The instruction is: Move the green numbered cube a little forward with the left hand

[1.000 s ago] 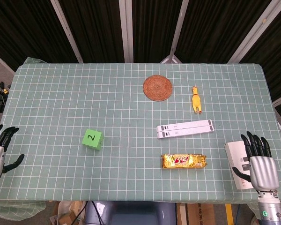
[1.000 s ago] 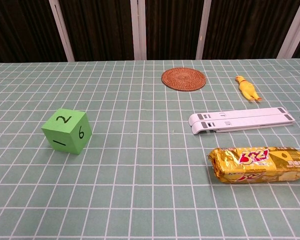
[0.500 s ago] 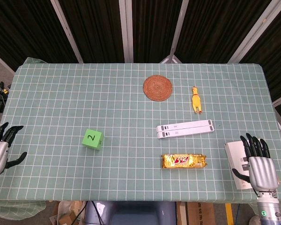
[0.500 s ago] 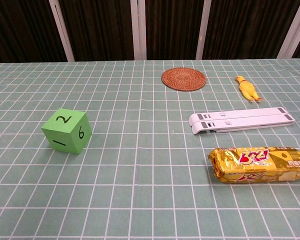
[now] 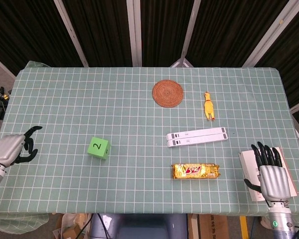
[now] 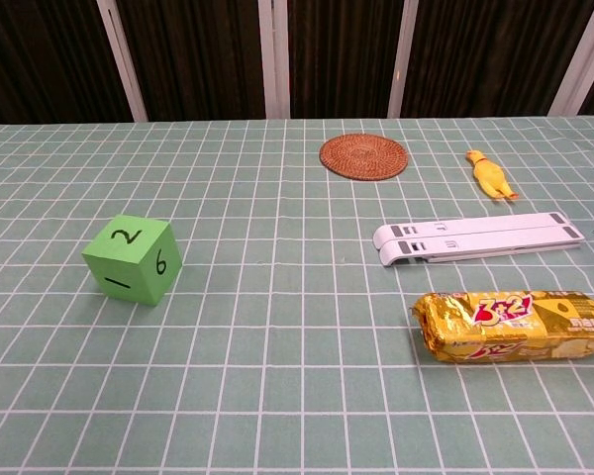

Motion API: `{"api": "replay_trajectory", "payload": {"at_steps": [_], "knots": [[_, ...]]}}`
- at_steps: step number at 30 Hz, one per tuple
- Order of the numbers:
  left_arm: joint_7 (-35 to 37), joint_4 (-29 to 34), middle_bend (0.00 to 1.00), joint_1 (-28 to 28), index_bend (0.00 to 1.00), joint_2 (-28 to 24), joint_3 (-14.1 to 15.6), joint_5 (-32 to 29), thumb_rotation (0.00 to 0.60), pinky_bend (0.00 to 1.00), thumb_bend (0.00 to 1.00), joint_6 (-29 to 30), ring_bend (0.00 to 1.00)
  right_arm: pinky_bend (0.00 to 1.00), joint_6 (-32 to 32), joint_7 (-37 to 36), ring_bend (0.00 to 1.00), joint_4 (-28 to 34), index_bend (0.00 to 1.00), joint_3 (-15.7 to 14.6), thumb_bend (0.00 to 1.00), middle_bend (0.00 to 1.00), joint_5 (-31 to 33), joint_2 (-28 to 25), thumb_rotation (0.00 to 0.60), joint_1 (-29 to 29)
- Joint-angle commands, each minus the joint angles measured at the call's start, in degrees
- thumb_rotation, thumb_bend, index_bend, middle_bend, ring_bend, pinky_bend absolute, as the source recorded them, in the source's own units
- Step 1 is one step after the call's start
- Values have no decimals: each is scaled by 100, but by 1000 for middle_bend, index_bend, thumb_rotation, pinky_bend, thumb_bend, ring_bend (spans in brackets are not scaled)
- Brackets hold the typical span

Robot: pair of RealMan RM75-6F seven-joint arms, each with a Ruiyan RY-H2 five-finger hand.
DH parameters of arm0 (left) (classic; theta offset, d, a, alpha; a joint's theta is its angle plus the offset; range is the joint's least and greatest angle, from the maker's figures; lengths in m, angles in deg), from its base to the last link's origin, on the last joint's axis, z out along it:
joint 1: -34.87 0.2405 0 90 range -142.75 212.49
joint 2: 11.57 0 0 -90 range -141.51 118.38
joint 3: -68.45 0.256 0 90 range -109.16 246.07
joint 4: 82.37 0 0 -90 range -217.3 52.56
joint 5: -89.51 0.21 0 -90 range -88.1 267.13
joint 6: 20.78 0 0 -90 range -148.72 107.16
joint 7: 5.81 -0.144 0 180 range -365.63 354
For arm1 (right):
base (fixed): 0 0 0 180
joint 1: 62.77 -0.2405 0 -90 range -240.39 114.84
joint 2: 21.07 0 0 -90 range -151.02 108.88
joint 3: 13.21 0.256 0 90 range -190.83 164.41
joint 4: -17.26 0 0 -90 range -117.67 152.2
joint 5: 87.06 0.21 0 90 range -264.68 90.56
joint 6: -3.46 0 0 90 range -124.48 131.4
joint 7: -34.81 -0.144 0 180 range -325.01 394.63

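Observation:
The green numbered cube rests on the checked tablecloth, left of centre, with a 2 on top and 1 and 6 on its near sides. My left hand hovers at the table's left edge, well left of the cube, fingers spread and curved, holding nothing. At the near right corner my right hand stays over a white booklet, fingers extended and apart, empty. Neither hand appears in the chest view.
A woven round coaster and a yellow rubber chicken lie toward the back. A white folded stand and a gold snack bar sit right of centre. The table edge runs close to the left hand.
My left hand has moved right over the table edge and turned, fingers now pointing toward the cube. The right hand has drifted slightly down. The cube has not moved.

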State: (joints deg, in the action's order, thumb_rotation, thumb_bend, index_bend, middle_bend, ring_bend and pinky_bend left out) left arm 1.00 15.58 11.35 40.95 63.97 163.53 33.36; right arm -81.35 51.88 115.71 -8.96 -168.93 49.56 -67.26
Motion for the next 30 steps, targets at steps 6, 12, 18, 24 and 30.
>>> {"api": "replay_trajectory", "payload": {"at_steps": [6, 12, 18, 24, 30], "knots": [[-682, 760, 729, -1085, 133, -446, 81, -1218, 600, 629, 584, -1680, 609, 0, 88, 79, 0, -27, 55, 18, 73, 0, 104, 49, 600, -37], [-1428, 849, 747, -1571, 129, -69, 249, -2207, 600, 629, 583, -1827, 619, 0, 72, 132, 0, -27, 55, 29, 73, 0, 132, 70, 600, -34], [-2252, 829, 746, -1990, 128, 443, 536, -2871, 600, 629, 584, -1571, 619, 0, 67, 173, 0, -41, 55, 56, 73, 0, 189, 99, 600, -37], [-2770, 808, 744, -2295, 128, 896, 750, -3465, 600, 629, 583, -1312, 619, 0, 82, 199, 0, -60, 55, 72, 72, 0, 237, 119, 600, -47], [-3019, 868, 742, -2420, 128, 1137, 863, -3621, 600, 629, 584, -1076, 619, 0, 74, 209, 0, -47, 55, 86, 74, 0, 274, 115, 600, -43]]}}
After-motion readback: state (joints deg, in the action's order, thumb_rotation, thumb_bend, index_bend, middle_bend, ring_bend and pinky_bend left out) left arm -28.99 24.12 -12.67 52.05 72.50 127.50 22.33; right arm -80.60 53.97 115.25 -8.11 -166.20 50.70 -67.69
